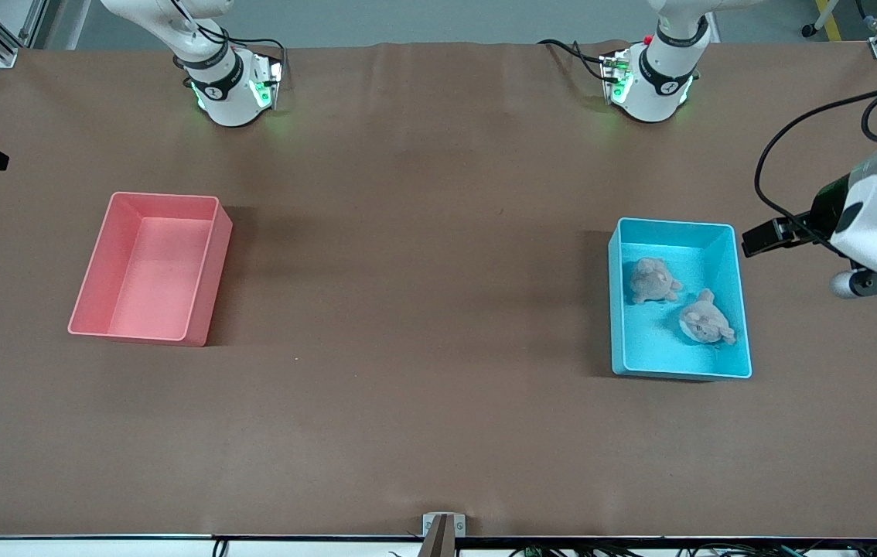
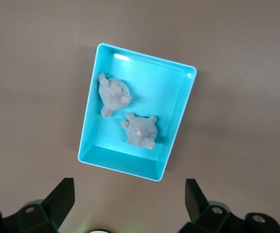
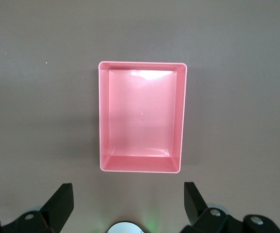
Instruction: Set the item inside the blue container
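Two bins sit on the table: one blue container [image 1: 679, 235] and one pink bin [image 1: 94, 278]. Two grey plush toys [image 1: 653, 280] [image 1: 705, 322] lie inside the blue one.

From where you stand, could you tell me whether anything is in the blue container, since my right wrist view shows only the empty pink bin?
Observer: Yes, two grey plush toys, one and another, lie inside the blue container.
Operator: Thank you. Where does that container stand?
Observer: It stands on the table toward the left arm's end.
Operator: And is the left arm holding anything?
Observer: No, the left tool is open and empty, up over bare table beside the container.
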Motion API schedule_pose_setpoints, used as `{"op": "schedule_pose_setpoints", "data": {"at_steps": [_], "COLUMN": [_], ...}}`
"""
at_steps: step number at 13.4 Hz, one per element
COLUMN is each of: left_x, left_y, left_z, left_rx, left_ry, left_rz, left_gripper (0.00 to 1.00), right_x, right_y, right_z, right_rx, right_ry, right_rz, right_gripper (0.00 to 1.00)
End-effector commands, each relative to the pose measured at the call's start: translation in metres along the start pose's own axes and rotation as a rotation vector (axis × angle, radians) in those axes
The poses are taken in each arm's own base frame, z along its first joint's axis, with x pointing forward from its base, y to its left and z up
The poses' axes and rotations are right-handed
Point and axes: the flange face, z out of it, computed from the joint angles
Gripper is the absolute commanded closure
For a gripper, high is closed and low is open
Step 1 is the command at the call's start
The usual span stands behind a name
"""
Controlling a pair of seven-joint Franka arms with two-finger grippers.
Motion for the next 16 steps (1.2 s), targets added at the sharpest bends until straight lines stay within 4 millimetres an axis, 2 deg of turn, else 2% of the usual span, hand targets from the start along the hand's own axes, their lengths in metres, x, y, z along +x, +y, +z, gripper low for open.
{"op": "schedule_pose_setpoints", "data": {"at_steps": [1,3,4,5,7,9,10,16], "left_x": [-0.04,-0.059,-0.065,-0.069,-0.075,-0.07,-0.069,-0.075], "left_y": [-0.002,-0.013,-0.022,-0.023,-0.023,-0.032,-0.028,-0.012], "left_z": [-0.025,-0.026,-0.027,-0.028,-0.022,-0.022,-0.02,-0.016], "left_rx": [0.039,0.051,0.052,0.048,0.051,0.048,0.049,0.043], "left_ry": [0.024,0.015,0.023,0.031,0.055,0.082,0.082,0.082], "left_rz": [0.081,0.16,0.161,0.16,0.166,0.152,0.157,0.186], "left_gripper": [0.0,0.0,0.0,0.0,0.0,0.0,0.0,0.0], "right_x": [-0.006,-0.005,-0.006,-0.006,-0.006,-0.003,0.004,-0.002], "right_y": [0.0,0.0,-0.001,0.0,0.003,0.003,0.0,-0.005], "right_z": [-0.006,-0.015,-0.025,-0.029,-0.031,-0.033,-0.035,-0.034], "right_rx": [-0.022,-0.025,-0.029,-0.038,-0.049,-0.05,-0.051,-0.004], "right_ry": [0.011,0.03,0.045,0.032,0.031,0.035,0.034,-0.006], "right_rz": [-0.001,0.004,0.002,0.0,0.001,0.002,0.0,-0.005], "right_gripper": [0.0,0.0,0.0,0.0,0.0,0.0,0.0,0.0]}}
